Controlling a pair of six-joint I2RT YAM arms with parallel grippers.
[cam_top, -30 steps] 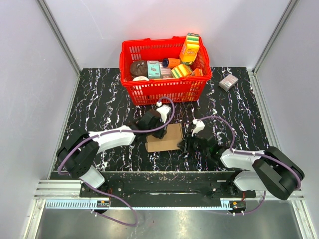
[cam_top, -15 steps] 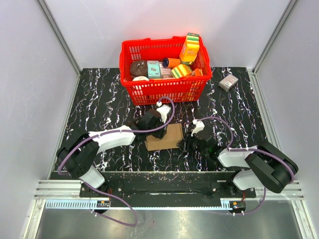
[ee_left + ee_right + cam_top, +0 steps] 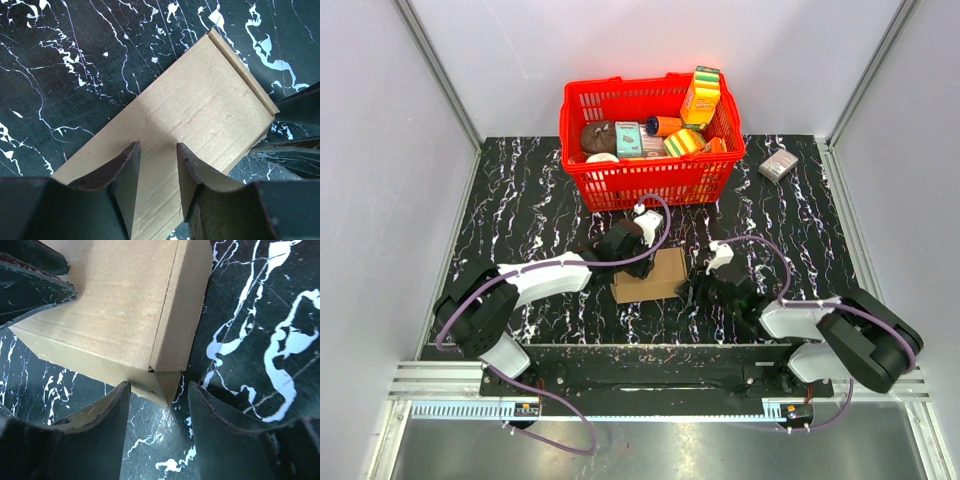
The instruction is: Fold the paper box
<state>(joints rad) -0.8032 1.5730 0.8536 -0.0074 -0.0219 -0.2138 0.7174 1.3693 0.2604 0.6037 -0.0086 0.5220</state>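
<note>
Hovering over the paper box (image 3: pixel 650 277), left gripper (image 3: pixel 157 147) is sitting parted, empty; right gripper (image 3: pixel 159 387) is straddling its corner, jaws apart. Squeeze squarely.

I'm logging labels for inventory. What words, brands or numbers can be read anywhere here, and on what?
Plain brown cardboard box: no print at all.
Colourful printed packages in the red plastic basket: print too small to read.
Small grey-pink box: nothing legible.
</note>
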